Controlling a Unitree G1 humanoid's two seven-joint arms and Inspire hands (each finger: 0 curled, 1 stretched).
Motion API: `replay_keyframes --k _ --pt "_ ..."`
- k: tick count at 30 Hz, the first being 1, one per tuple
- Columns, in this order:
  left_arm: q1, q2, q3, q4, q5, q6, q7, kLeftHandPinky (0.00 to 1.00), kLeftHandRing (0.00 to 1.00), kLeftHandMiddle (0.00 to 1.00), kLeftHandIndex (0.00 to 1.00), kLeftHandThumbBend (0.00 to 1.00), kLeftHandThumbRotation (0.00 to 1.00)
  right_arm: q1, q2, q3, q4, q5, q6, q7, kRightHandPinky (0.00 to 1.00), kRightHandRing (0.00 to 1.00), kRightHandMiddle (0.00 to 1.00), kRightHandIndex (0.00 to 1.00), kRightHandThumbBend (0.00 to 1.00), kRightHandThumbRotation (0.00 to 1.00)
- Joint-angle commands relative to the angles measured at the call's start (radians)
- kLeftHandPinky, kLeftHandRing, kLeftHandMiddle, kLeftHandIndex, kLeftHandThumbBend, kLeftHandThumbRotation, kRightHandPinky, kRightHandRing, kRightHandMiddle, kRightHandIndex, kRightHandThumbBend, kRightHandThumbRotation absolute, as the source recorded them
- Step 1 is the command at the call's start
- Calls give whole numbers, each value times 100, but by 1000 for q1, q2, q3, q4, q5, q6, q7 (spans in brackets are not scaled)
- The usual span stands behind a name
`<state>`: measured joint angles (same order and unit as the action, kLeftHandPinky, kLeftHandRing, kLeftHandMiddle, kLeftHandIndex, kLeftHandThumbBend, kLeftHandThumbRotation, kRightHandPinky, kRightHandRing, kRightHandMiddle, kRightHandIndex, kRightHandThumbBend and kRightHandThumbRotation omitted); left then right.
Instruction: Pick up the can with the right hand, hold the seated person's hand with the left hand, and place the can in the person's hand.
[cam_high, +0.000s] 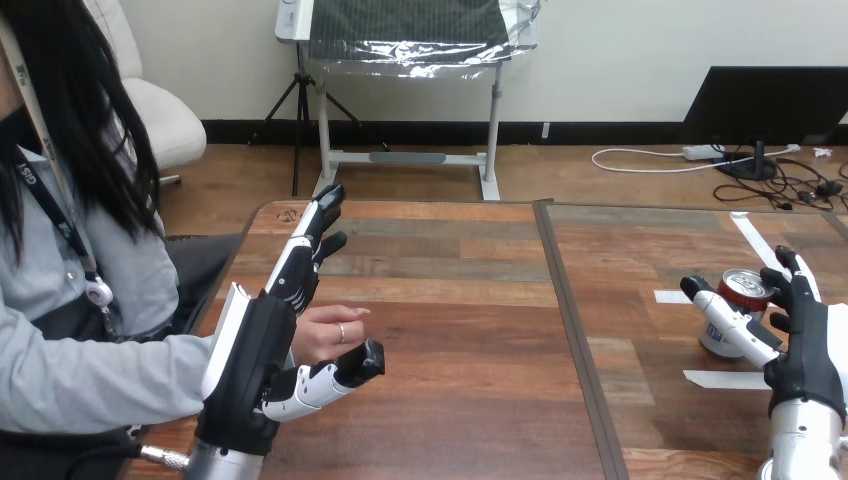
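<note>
Can (738, 308): silver body, red top, upright on the right part of the table (450, 330), near its right edge, between two short strips of white tape, one (672, 296) just left of it and one (725, 379) nearer the robot; a longer strip (750, 238) lies farther back on the same side. Right robot hand (805, 350): at the can's right side, spread wide, its thumb (735, 325) stretched straight across the lower front of the can, its fingers (795, 275) straight and raised beside the can's top; the can stands between thumb and fingers, not lifted, and whether they press on it cannot be told. Person's hand (330, 335): reaching in from the view's left over the left part of the table, loosely curled, empty, well apart from the can. Left robot hand (255, 350): on edge beside the person's hand, open, its fingers (318, 225) straight and pointing away across the table, its thumb (345, 372) stretched out just in front of the person's hand; the person's hand lies behind and below the raised robot hand, with nothing curled round it. Table: wooden planks, with a dark seam (565, 330) running from front to back between the two hands' sides.
</note>
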<state>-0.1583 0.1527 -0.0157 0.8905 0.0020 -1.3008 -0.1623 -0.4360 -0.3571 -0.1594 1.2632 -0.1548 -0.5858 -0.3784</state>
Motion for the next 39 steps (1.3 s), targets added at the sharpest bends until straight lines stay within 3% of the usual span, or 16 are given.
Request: replay_keyframes --k 1,3,12,39 --pt "-31 12 7 -43 -20 3 -9 92 97 99 95 100 71 -60 -6 0 14 9 22 18 86 89 88 94 100 50" --pt "-32 12 7 -42 -24 0 -13 92 97 99 95 100 71 -61 -9 9 15 -4 28 1 85 88 87 93 100 50" --pt "-29 11 3 -45 -48 8 -35 93 97 99 94 100 70 -65 -9 2 20 4 34 17 84 87 87 93 99 50" --pt "-32 8 19 -40 -21 5 -22 92 97 99 95 100 71 -75 -5 -9 15 19 29 27 87 88 87 93 98 49"
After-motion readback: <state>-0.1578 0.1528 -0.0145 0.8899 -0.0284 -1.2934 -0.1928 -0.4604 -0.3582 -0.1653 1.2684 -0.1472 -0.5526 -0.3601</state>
